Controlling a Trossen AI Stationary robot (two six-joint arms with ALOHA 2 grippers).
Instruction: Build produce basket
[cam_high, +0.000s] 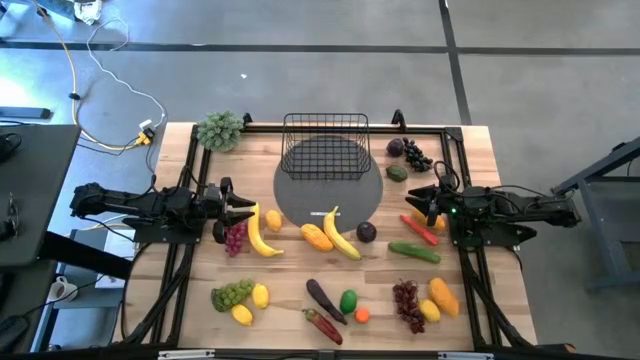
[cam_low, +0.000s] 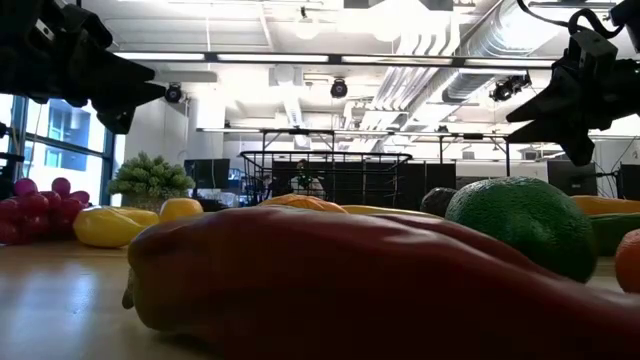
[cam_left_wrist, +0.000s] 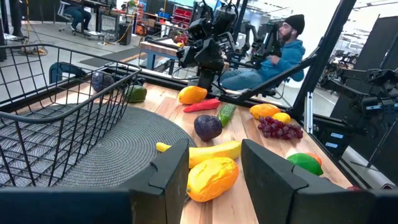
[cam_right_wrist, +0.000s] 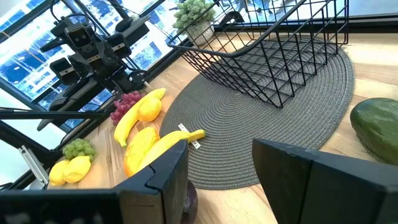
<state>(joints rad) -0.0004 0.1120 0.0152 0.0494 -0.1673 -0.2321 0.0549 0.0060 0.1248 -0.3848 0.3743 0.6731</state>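
The black wire basket (cam_high: 325, 150) stands with its bottom on the far half of a round grey mat (cam_high: 345, 205). Toy produce lies around it on the wooden table: two bananas (cam_high: 258, 235) (cam_high: 340, 237), an orange mango (cam_high: 316, 237), purple grapes (cam_high: 235, 238), a cucumber (cam_high: 414, 252), a red pepper (cam_high: 418, 230), green grapes (cam_high: 232, 294), and lemons (cam_high: 260, 295). My left gripper (cam_high: 245, 208) hovers open at the mat's left edge, above the table. My right gripper (cam_high: 415, 200) hovers open at the mat's right edge. Nothing sits between either pair of fingers (cam_left_wrist: 171, 168) (cam_right_wrist: 165, 177).
A grey-green leafy bunch (cam_high: 220, 130) sits at the far left corner. More produce fills the near strip: an eggplant (cam_high: 325, 300), a green fruit (cam_high: 348, 300), dark red grapes (cam_high: 407, 302), and a mango (cam_high: 443, 295). Dark grapes (cam_high: 412, 155) lie far right. A seated person (cam_left_wrist: 280, 50) shows beyond the table.
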